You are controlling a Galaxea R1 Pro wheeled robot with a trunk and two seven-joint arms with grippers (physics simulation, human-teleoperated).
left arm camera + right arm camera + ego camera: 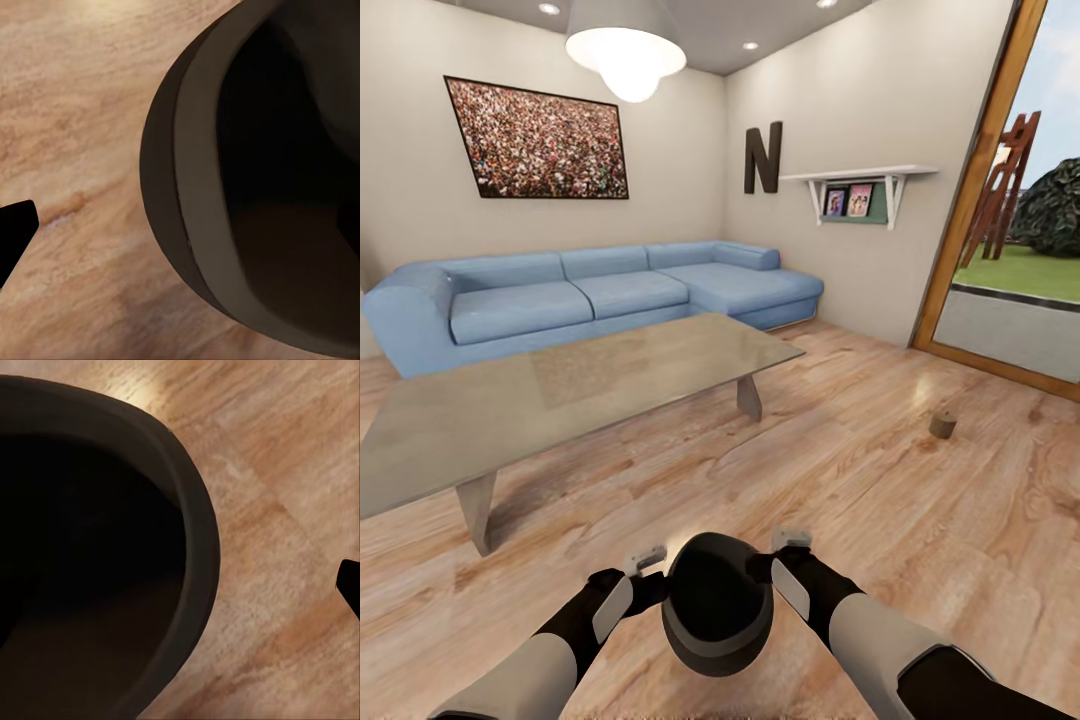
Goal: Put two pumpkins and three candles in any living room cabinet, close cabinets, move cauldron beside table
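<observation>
The black cauldron [717, 600] sits low in front of me between my two hands, over the wooden floor. My left gripper [650, 563] is at its left side and my right gripper [788, 546] at its right side. In the left wrist view the cauldron's rim [196, 187] is close up, and one dark fingertip [15, 232] stands apart from its wall. The right wrist view has the same rim [196, 517] with a fingertip [349, 583] clear of it. Both grippers look open. The table [560, 390] stands just ahead to the left. One tan candle [942, 425] lies on the floor to the right.
A blue corner sofa [590, 295] lines the far wall behind the table. A glass door with a wooden frame [970, 230] is at the right, and a wall shelf [860, 185] hangs beside it. Bare wooden floor [860, 460] stretches ahead and to the right.
</observation>
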